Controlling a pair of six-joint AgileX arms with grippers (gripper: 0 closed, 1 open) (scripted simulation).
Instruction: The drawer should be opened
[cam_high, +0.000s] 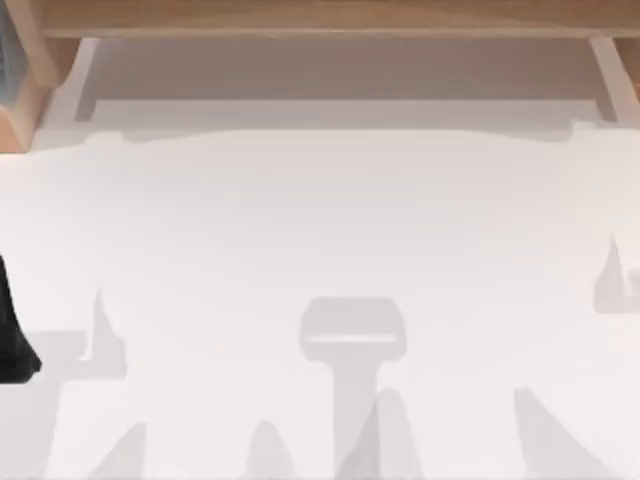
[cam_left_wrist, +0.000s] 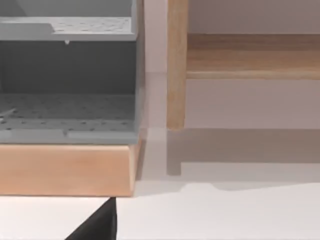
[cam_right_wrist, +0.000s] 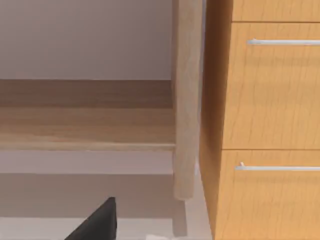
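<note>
The approach has not begun: the right gripper (cam_right_wrist: 95, 222) hangs short of the drawer (cam_right_wrist: 272, 87), handle (cam_right_wrist: 282, 42) ahead and above. Whether either gripper is open I cannot tell. Next comes reaching for the handle.

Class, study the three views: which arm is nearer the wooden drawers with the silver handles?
Right, it seems. The right gripper faces the drawers close by; the left gripper sits at the left of the table, facing a grey rack.

Two drawers (cam_right_wrist: 272, 85), two handles (cam_right_wrist: 282, 42)
</note>
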